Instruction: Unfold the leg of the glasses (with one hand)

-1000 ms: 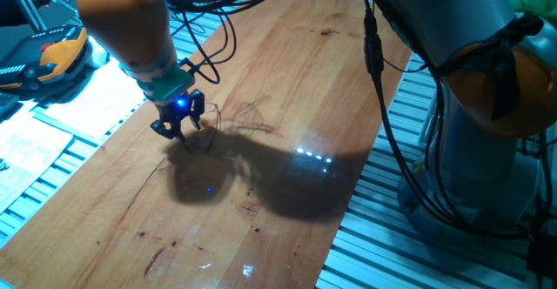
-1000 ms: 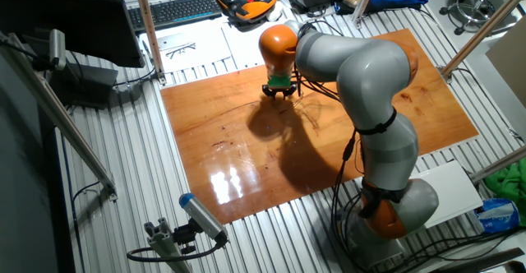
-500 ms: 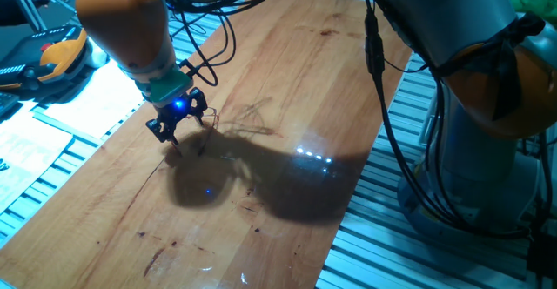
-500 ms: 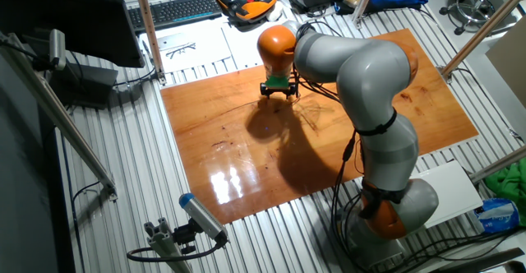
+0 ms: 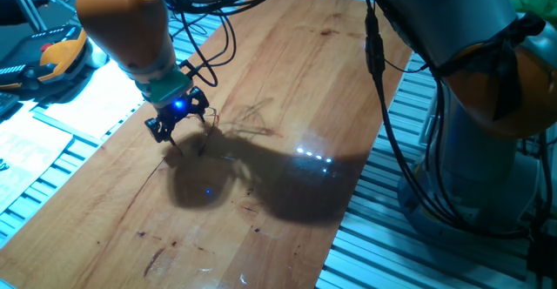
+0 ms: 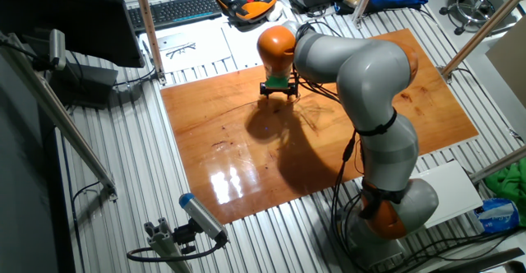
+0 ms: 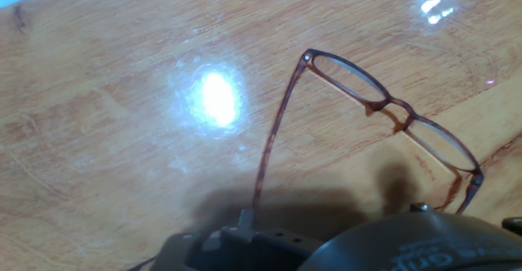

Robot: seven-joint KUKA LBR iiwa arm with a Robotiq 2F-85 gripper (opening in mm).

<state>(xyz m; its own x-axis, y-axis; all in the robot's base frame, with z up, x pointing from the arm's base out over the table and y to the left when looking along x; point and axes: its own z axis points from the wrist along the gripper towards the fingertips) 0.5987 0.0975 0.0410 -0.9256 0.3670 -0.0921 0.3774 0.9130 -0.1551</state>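
Note:
In the hand view the glasses [image 7: 391, 108] lie on the wooden table [image 5: 305, 63], reddish-brown thin frame, two oval lenses towards the right. One leg stands swung out from the left hinge and runs down to my gripper [image 7: 245, 220], where its tip ends between the fingers. The other leg is also swung out, running down from the right end of the frame behind my gripper. Seen from the fixed view, my gripper [image 5: 178, 125], black with a blue light, hovers just above the table's left part. From the other fixed view the gripper [image 6: 278, 90] is near the table's far edge, and the glasses are too small to make out.
White papers [image 5: 87, 97] and an orange-and-black pendant [image 5: 52, 58] lie left of the table. Black cables [image 5: 218, 36] hang behind the wrist. A keyboard [image 6: 177, 10] sits beyond the far edge. The arm's dark shadow covers the middle of the board.
The gripper rose slightly and shifted a little left and back a second ago. Over the last half second nothing visibly moved.

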